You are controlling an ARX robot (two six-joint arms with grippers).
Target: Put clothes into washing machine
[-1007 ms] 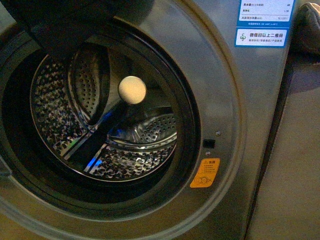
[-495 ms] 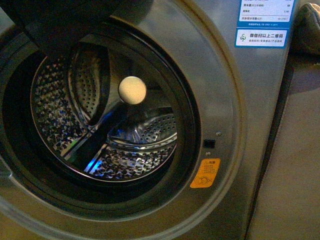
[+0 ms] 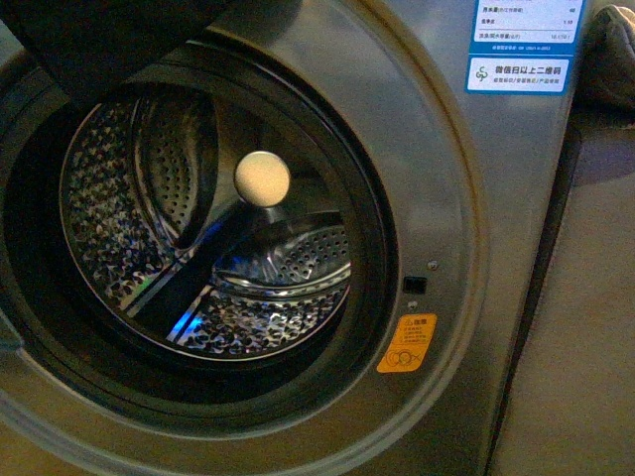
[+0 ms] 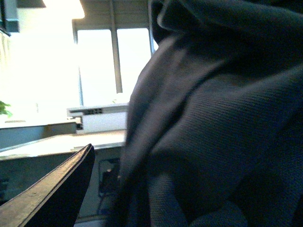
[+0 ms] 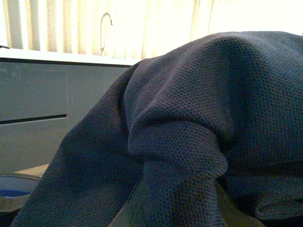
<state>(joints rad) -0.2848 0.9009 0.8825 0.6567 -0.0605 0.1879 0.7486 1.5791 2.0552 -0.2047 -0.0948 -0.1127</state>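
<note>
Navy garment (image 3: 109, 40) is being held over upper-left rim of washing machine (image 3: 466, 198) porthole, not yet inside drum (image 3: 238, 297). Left gripper finger (image 4: 52, 194) is showing. Clamp state of left gripper & right gripper can't be told, cloth is covering both. Risk: if released early, garment is being dropped outside or snagged on door seal (image 3: 372, 248).

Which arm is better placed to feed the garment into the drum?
Probably left: the clothes hang at the washing machine mouth's upper left; both wrist views show cloth close.
</note>
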